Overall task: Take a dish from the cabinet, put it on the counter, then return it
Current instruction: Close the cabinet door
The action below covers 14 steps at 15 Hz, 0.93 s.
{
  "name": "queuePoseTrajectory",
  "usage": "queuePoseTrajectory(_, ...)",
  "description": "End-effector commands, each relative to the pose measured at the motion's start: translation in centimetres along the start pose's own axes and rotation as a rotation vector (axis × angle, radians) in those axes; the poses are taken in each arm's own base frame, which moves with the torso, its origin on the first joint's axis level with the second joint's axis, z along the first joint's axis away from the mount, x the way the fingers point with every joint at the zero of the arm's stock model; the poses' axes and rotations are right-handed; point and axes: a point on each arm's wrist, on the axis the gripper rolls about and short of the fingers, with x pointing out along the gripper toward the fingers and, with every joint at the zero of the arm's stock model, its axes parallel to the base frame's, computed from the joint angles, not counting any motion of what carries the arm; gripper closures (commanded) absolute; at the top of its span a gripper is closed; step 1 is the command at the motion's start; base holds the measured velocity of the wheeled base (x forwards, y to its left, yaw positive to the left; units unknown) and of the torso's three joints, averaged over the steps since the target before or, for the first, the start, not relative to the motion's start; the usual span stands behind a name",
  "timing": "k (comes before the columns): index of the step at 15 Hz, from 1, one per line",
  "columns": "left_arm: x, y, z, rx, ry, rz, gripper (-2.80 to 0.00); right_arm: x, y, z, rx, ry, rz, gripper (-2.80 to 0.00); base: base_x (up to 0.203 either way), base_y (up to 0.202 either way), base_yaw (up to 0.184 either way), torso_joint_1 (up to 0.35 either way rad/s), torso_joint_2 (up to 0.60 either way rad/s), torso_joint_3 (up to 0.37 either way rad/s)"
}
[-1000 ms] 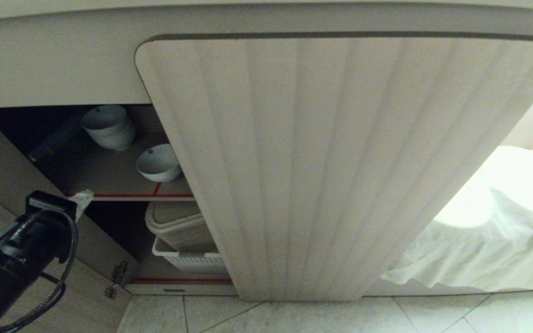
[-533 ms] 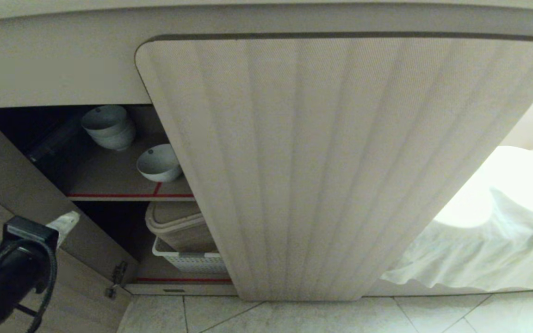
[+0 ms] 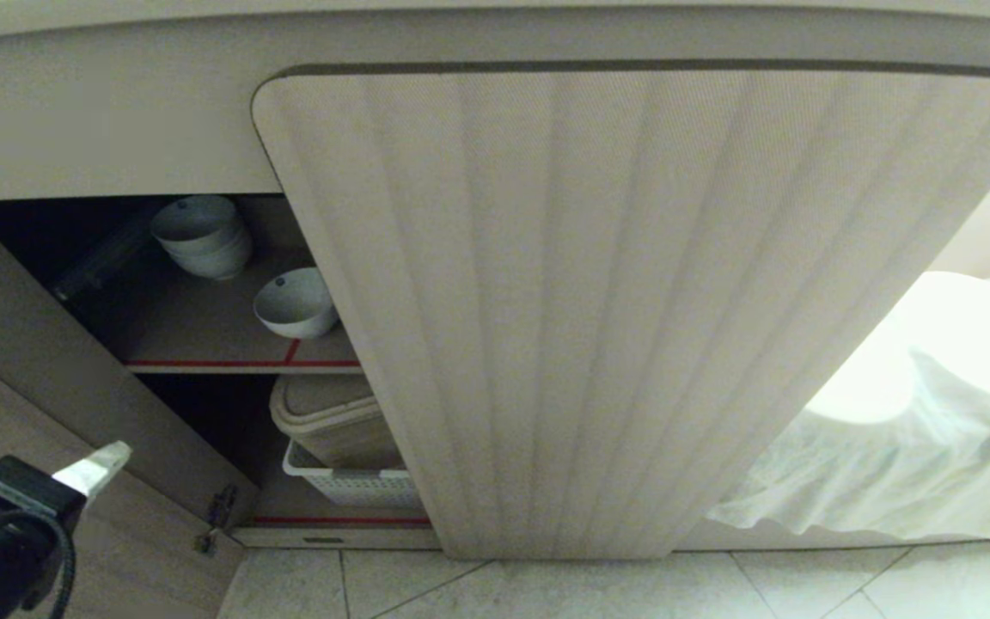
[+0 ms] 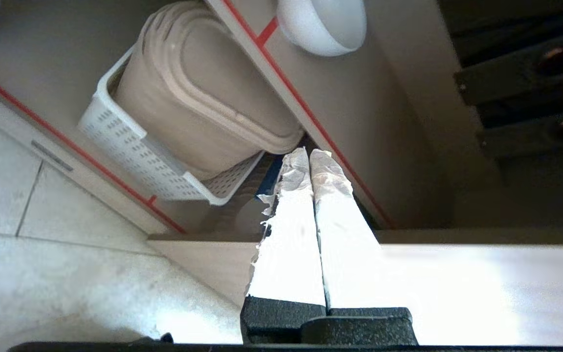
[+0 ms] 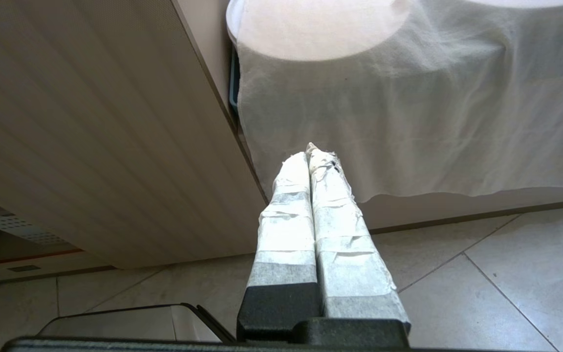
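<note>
The left gripper has moved down and away from the cabinet, its jaws pressed together and empty. The dish stands on the upper shelf, well beyond the jaws, so the return seems done. The right gripper, also closed, hangs parked.

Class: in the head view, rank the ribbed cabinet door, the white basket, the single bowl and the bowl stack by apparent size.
1. Ribbed cabinet door.
2. White basket, partly hidden.
3. Bowl stack and single bowl: look alike; unranked, the stack sits farther back.
</note>
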Motion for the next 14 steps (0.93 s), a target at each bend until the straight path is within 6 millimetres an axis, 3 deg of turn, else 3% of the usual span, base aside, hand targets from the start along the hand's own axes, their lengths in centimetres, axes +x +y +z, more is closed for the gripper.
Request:
queuePoseTrajectory(1,-0.9,0.0,0.1,0.049,-0.024,-0.034,0.0,0.0,0.0,0.0,0.001,-0.001,-0.001,0.0,0.0,0.0,0.0,0.0,0.0,0.0)
queuePoseTrajectory(14,-3.3,2.7,-1.0,0.493,-0.039,0.031,0.0,0.0,0.0,0.0,0.001,-0.001,-0.001,0.0,0.0,0.0,0.0,0.0,0.0,0.0)
